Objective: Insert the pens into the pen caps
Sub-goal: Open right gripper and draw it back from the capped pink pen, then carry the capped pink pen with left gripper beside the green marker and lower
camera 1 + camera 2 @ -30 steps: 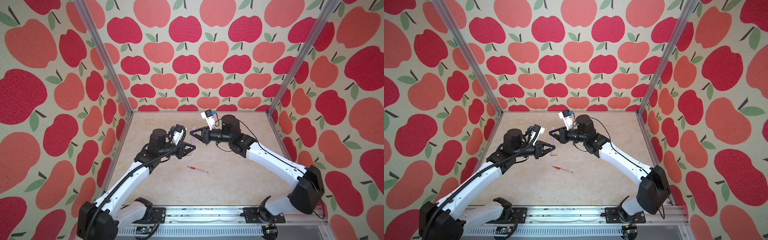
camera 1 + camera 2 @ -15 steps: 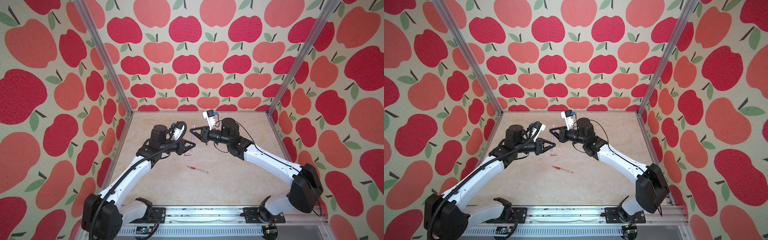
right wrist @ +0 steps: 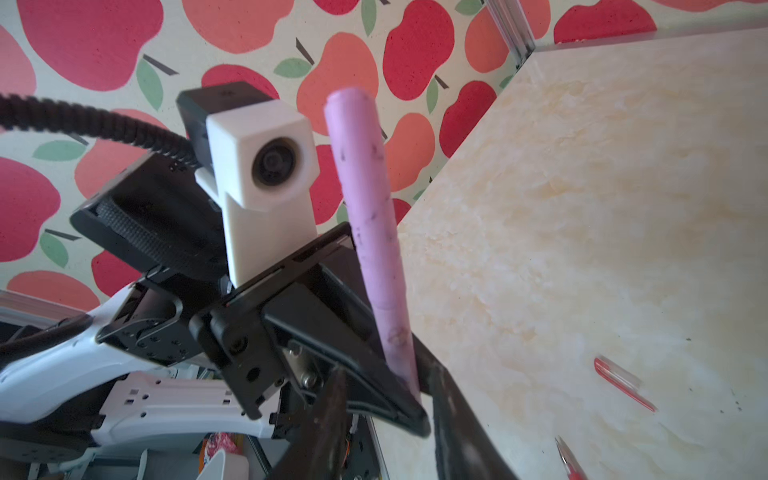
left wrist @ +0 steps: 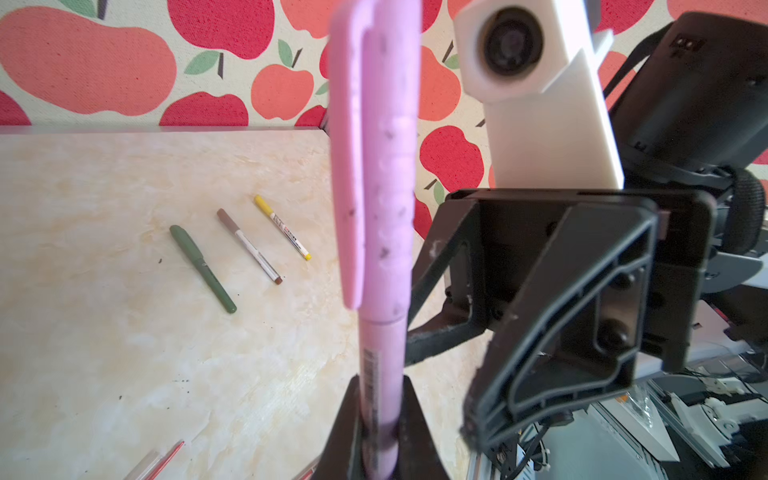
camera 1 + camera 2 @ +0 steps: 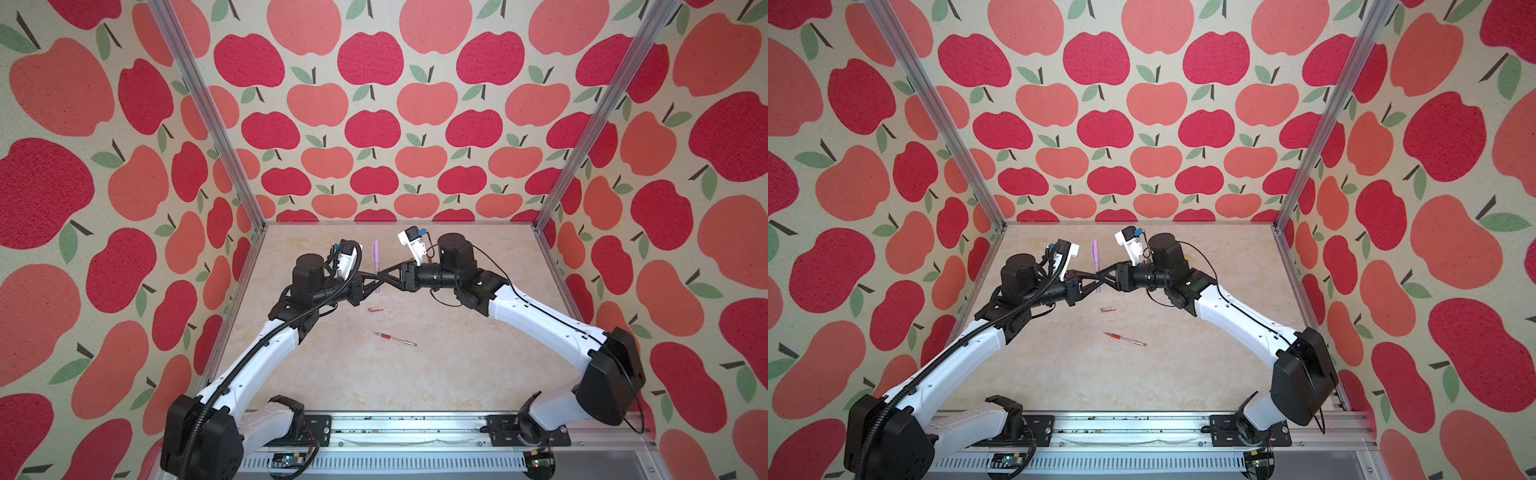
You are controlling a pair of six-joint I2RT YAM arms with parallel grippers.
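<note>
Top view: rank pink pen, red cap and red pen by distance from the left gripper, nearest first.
1. pink pen: clamped in the jaws of the left gripper, mid-scene.
2. red cap: lying on the table, just camera-side of the gripper.
3. red pen: on the table, farther toward the camera and slightly right.

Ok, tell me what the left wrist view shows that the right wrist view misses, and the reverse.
Left wrist only: the dark green pen, brown pen and yellow pen lying on the table, plus the right arm's camera. Right wrist only: the left arm's camera. Both: the pink pen, lilac cap on, gripped by the left claw, right claw open beside it.
</note>
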